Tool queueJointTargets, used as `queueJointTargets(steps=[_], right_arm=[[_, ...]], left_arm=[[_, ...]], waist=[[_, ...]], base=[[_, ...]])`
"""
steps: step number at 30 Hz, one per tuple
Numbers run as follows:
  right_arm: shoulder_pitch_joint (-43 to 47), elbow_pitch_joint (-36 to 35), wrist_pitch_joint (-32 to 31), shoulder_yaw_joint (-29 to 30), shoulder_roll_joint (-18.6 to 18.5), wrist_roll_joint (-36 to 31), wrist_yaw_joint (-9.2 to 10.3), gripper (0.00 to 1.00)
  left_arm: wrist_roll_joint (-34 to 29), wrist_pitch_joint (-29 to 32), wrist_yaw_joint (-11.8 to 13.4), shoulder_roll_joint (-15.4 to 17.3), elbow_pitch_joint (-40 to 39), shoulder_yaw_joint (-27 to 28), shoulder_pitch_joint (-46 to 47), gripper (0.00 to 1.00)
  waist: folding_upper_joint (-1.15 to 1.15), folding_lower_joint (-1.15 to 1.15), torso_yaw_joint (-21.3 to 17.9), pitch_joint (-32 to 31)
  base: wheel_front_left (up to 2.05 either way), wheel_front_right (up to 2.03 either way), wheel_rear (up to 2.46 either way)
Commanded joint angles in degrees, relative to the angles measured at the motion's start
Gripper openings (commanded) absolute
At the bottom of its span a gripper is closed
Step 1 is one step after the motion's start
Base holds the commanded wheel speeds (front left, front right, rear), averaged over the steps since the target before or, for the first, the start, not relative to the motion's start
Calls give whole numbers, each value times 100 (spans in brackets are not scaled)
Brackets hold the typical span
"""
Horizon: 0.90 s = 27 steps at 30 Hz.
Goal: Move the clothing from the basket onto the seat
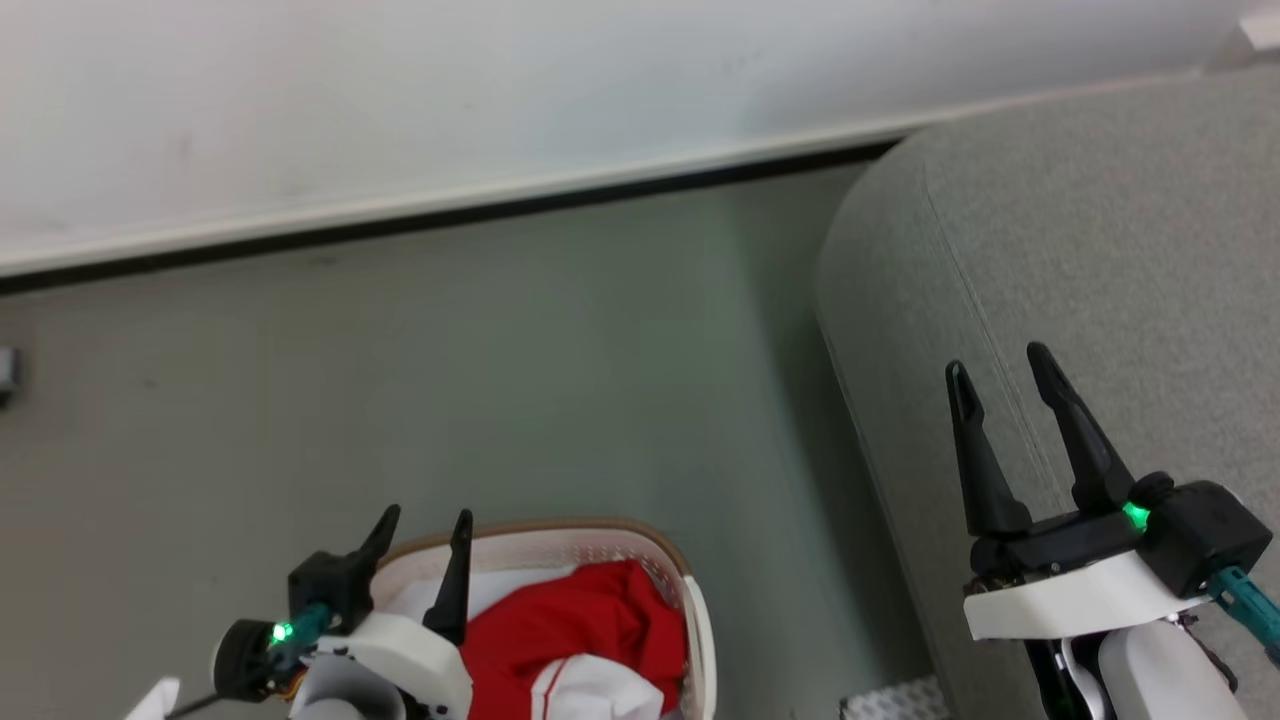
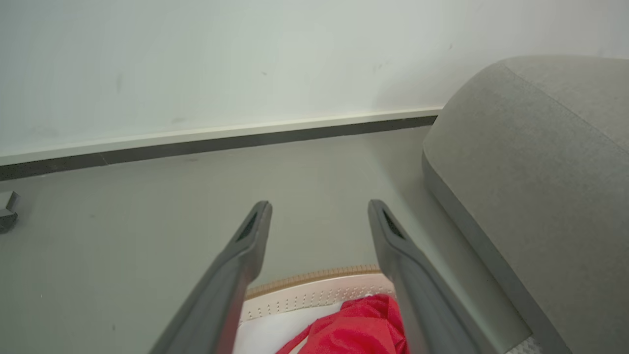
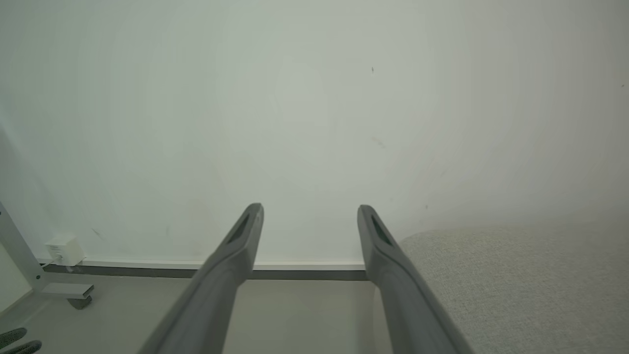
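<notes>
Left end effector (image 1: 427,515), fingers spread wide and empty, poised over rim of basket (image 1: 560,527), seemingly lined up to dip into red clothing (image 1: 580,610) heaped inside. Right end effector (image 1: 997,360), equally wide and empty, hovering above grey seat (image 1: 1100,250), to right of basket on floor (image 1: 500,380).

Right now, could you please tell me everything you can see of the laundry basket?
The basket is cream-white plastic, rounded, with rows of small holes in its wall and a brown woven-look rim. It stands upright on the grey floor, left of the seat and apart from it. Red and white clothing lies in it. Its near part is cut off.
</notes>
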<state>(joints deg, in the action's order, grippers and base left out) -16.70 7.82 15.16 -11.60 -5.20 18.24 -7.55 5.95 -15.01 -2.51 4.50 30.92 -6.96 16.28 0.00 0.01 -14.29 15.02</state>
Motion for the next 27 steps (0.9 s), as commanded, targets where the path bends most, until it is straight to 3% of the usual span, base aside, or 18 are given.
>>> queueJointTargets(steps=[1, 12, 21, 27], right_arm=[[-102, -42, -1, 16, 8, 69, 11, 100], [-493, -283, -1, -62, 143, 151, 12, 100], [-721, -357, 0, -117, 233, 272, 12, 100], [-861, -345, 0, -225, 236, 499, 11, 100]], left_arm=[[-107, 47, -19, 89, 169, -11, 159, 100], [145, 1026, -439, 377, 1981, -313, 1409, 100], [695, 1860, -499, 559, 2915, -1166, 2097, 100], [1075, 2369, -490, 884, 3311, -1745, 2430, 100]], waist=[[0, -1, -228, 349], [0, -1, -687, 1316], [0, -1, -1059, 1963], [0, -1, -1262, 2451]], base=[[0, 0, 0], [0, 0, 0], [0, 0, 0], [0, 0, 0]])
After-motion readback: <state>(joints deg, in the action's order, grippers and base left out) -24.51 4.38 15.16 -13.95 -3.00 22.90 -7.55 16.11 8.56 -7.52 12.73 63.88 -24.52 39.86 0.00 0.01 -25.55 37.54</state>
